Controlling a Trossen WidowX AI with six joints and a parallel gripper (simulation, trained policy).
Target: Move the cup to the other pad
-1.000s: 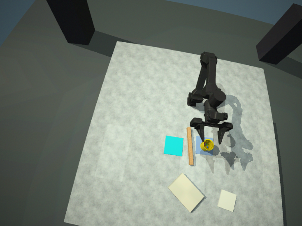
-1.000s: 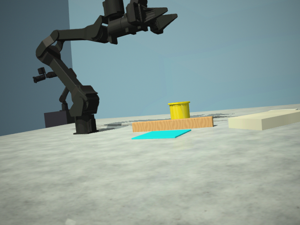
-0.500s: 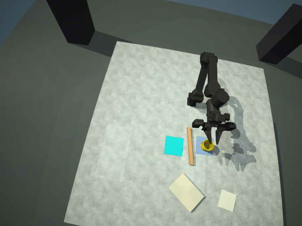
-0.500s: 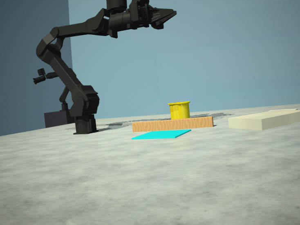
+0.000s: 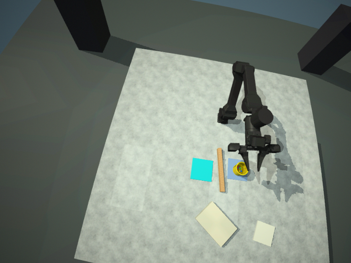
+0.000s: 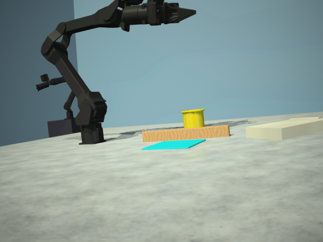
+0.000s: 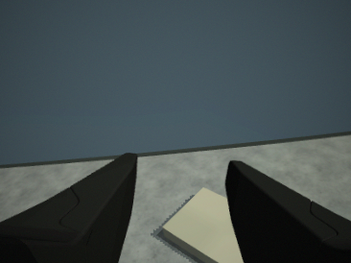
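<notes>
The yellow cup (image 5: 235,170) (image 6: 193,120) stands upright on the blue pad (image 5: 231,177), with several small coloured marbles (image 5: 240,169) inside. The cyan pad (image 5: 202,169) (image 6: 174,144) lies bare on the other side of the wooden bar. My gripper (image 5: 253,169) (image 6: 194,12) (image 7: 182,168) is high above the table, pointing level and outward. Its fingers stand partly apart with nothing between them. In the top view one fingertip overlaps the cup's rim, but the exterior view shows the gripper far above the cup. The blue pad is hidden in the exterior view.
The wooden bar (image 5: 221,169) (image 6: 185,133) lies between the two pads. A cream block (image 5: 216,224) (image 6: 296,128) (image 7: 201,221) and a smaller cream slab (image 5: 264,233) lie farther out. Another small dark arm (image 6: 55,81) shows at the left in the exterior view.
</notes>
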